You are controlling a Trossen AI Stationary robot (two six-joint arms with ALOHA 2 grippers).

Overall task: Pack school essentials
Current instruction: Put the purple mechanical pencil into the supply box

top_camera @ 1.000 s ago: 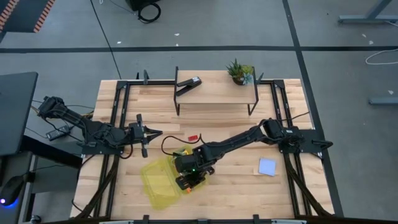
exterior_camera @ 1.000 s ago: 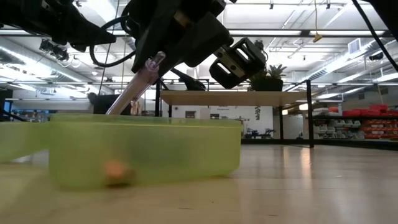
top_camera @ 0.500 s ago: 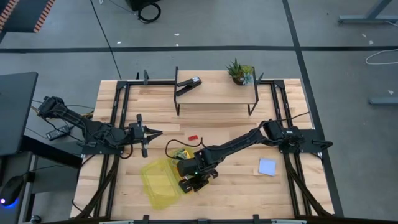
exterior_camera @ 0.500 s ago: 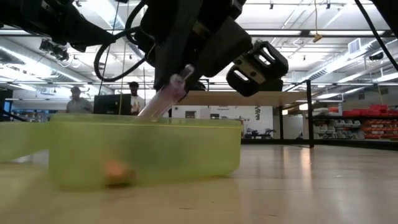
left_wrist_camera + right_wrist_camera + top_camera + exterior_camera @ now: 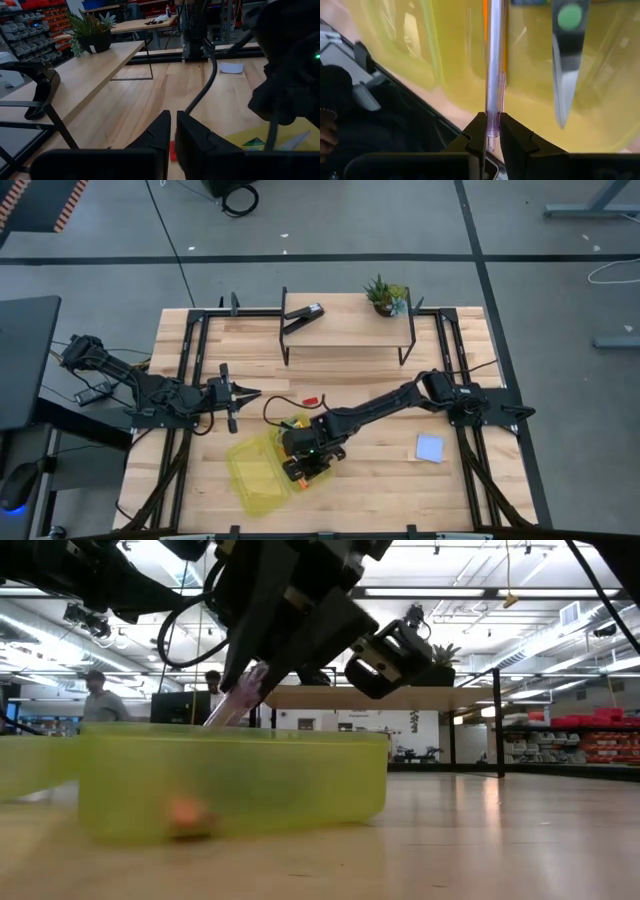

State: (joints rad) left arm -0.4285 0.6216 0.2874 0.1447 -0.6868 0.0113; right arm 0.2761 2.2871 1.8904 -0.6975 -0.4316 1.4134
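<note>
Purple pen (image 5: 492, 75) is the thing in hand: the right tool (image 5: 489, 131) is clenched on its lower end, and the barrel runs straight away from the fingers toward the yellow-green box (image 5: 530, 95) that fills the right wrist view.

Going left to right in the high view: the left tool (image 5: 243, 393) waits at centre left of the frame, above the bare tabletop (image 5: 380, 470) and well apart from the box (image 5: 258, 470); its two fingers stand close together with only a thin gap and hold nothing. Next comes the box, at lower centre, with the right tool (image 5: 300, 465) directly over its right part, so the right arm is clearly the nearer one. Further right, alone near the right edge of the tabletop, lies the pale blue notepad (image 5: 429, 447). The small red eraser (image 5: 310, 400) sits just above the box in the frame, between the two arms.

In the low view the pen (image 5: 235, 705) slants down and to the left, its lower tip at the rim of the box (image 5: 230, 780). Scissors (image 5: 565, 60) and an orange pencil (image 5: 484, 20) already lie inside. I judge that the pen needs only to go down along its own axis and be let go.
</note>
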